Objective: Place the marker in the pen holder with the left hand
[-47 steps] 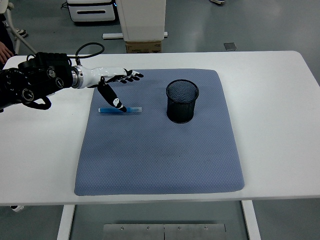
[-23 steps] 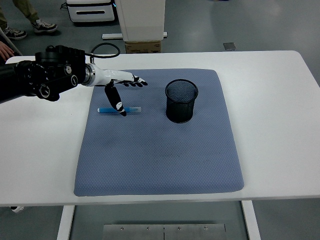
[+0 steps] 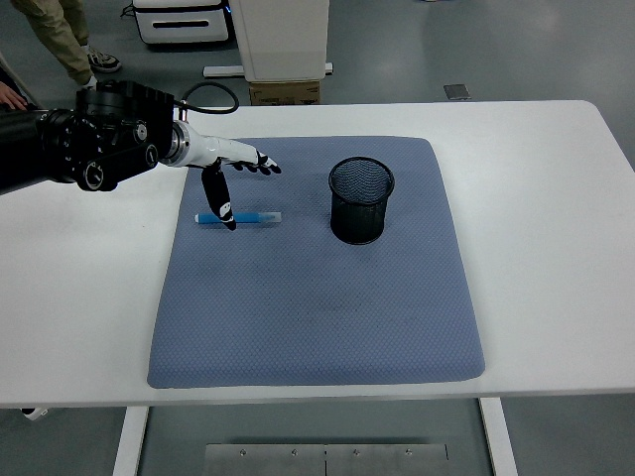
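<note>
A blue marker [image 3: 248, 217] lies flat on the blue-grey mat [image 3: 317, 297], pointing left to right, left of the black mesh pen holder [image 3: 361, 199]. The holder stands upright on the mat's upper middle. My left hand [image 3: 230, 178] reaches in from the left, just above the marker. Its fingers are spread, the thumb pointing down and touching or almost touching the marker's left part, the other fingers stretched out to the right above it. The hand holds nothing. My right arm does not show.
The mat covers the middle of the white table [image 3: 556, 198]. A person's legs [image 3: 60, 40] show at the top left, and a hand [image 3: 10, 96] at the left edge. White cabinets [image 3: 283, 40] stand behind the table.
My left hand has drawn slightly back to the left, and its thumb now rests nearer the marker's left end. The marker has not moved. The person behind has walked.
</note>
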Controlling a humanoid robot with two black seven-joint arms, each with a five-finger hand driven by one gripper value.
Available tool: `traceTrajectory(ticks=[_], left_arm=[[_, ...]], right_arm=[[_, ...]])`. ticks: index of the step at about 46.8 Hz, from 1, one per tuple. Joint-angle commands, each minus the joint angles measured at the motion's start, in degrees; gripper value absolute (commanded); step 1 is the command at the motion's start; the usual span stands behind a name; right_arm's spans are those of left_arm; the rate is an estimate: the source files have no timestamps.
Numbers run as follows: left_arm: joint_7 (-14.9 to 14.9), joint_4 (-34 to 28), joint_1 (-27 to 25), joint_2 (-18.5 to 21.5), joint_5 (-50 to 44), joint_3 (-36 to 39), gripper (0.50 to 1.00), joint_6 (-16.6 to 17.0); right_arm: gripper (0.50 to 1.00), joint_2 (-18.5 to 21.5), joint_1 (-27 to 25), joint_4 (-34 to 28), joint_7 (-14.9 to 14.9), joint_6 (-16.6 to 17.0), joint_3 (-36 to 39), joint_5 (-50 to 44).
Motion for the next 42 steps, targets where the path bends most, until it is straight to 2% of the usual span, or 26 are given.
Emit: traceTrajectory(ticks=[1,8,16,27,34,42], left_arm=[[0.1,-0.9,-0.2,-0.1,0.0,1.5,1.000,-0.1],[0.3,-1.9,-0.2,-0.8,0.0,3.8,1.000,0.0],[4.7,-1.8,-0.9,-1.2,0.0,4.8,1.000,0.0],[4.9,-1.7,-2.2,-2.2,0.0,4.8,1.000,-0.3],[4.9,-1.7,-2.2,-3.3,0.6,4.8,1.000,-3.4],[4.9,-1.7,-2.2,-4.5,2.8,4.7,1.000,-3.4]], right_arm=[[1.000,0.0,0.0,0.0,0.0,0.0,0.0,0.0],[1.000,0.0,0.0,0.0,0.0,0.0,0.0,0.0],[1.000,0.0,-0.1,0.0,0.0,0.0,0.0,0.0],[1.000,0.0,0.0,0.0,0.0,0.0,0.0,0.0],[1.000,0.0,0.0,0.0,0.0,0.0,0.0,0.0],[1.000,0.0,0.0,0.0,0.0,0.0,0.0,0.0]])
